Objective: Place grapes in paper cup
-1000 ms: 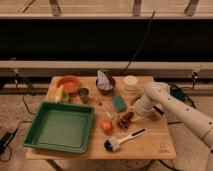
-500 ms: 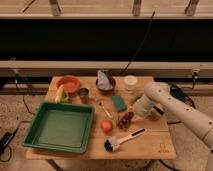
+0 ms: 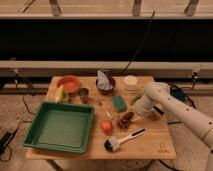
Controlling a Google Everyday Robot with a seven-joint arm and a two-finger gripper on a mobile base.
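Observation:
The grapes (image 3: 125,120), a small dark red-purple bunch, lie on the wooden table (image 3: 155,145) right of centre. My gripper (image 3: 133,116) comes down from the white arm on the right and sits at the right side of the bunch, touching it or nearly so. The paper cup (image 3: 130,82), short and cream-white, stands upright near the table's back edge, well behind the grapes and the arm's elbow.
An orange fruit (image 3: 106,126) lies just left of the grapes, and a dish brush (image 3: 123,140) lies in front of them. A green sponge (image 3: 119,103), a spoon (image 3: 104,110), a dark bowl with cloth (image 3: 105,83), a metal cup (image 3: 83,93), an orange bowl (image 3: 68,84) and a green tray (image 3: 60,126) fill the left.

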